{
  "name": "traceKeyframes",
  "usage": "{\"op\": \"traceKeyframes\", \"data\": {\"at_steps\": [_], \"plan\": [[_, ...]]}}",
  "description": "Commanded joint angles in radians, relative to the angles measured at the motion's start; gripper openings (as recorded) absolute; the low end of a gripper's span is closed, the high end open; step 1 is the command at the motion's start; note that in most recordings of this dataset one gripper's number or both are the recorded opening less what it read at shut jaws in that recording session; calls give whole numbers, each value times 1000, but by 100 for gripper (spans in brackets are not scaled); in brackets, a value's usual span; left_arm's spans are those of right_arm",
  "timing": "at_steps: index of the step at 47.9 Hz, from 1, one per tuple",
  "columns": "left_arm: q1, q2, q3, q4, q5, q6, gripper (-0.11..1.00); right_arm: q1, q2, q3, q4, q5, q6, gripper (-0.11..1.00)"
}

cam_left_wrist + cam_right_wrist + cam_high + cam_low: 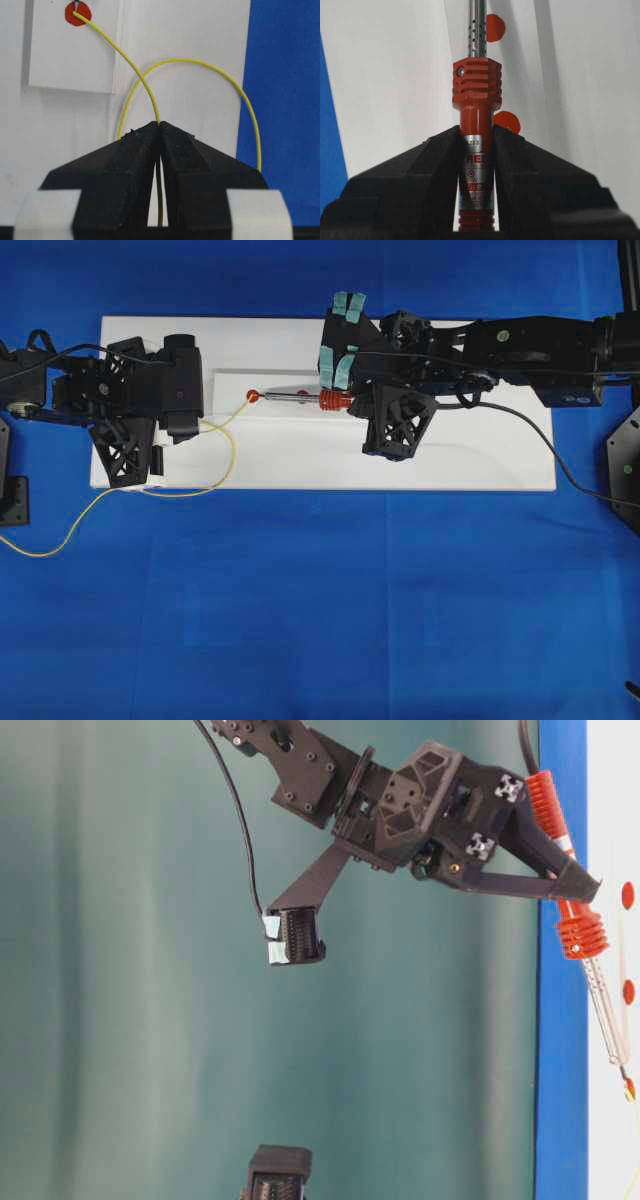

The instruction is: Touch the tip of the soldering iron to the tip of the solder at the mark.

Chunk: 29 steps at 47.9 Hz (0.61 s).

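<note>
The orange-red soldering iron (pixel 310 397) slants down to the white board, and my right gripper (pixel 360 400) is shut on its body (pixel 476 95). Its silver shaft points left, and its tip reaches the red mark (pixel 253 396). The thin yellow solder (pixel 232 440) is pinched in my left gripper (pixel 160 125), which is shut on it. From the jaws the solder (pixel 135 70) curves up to the mark (pixel 77 12), where its end lies on the red dot. There the iron's dark tip (pixel 76 5) meets it. The table-level view shows the iron (pixel 580 935) slanting down to the board.
The white board (pixel 450 460) lies on blue cloth, with a raised white plate (pixel 70 55) carrying the mark. Two more red dots (pixel 495 27) (pixel 507 121) sit along the iron's line. The iron's black cord (pixel 540 440) trails right. Slack solder loops off the board's front left edge (pixel 60 530).
</note>
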Motion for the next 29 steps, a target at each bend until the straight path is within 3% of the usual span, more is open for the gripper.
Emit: {"op": "traceKeyframes", "data": {"at_steps": [1,29], "plan": [[2,-12,-12,2,-3,2,2,0,-12,-26,0,-9,0,6],[2,-12,-11,2,-3,0,2,-2,-6,-25,-2,-8,-2,6]]}}
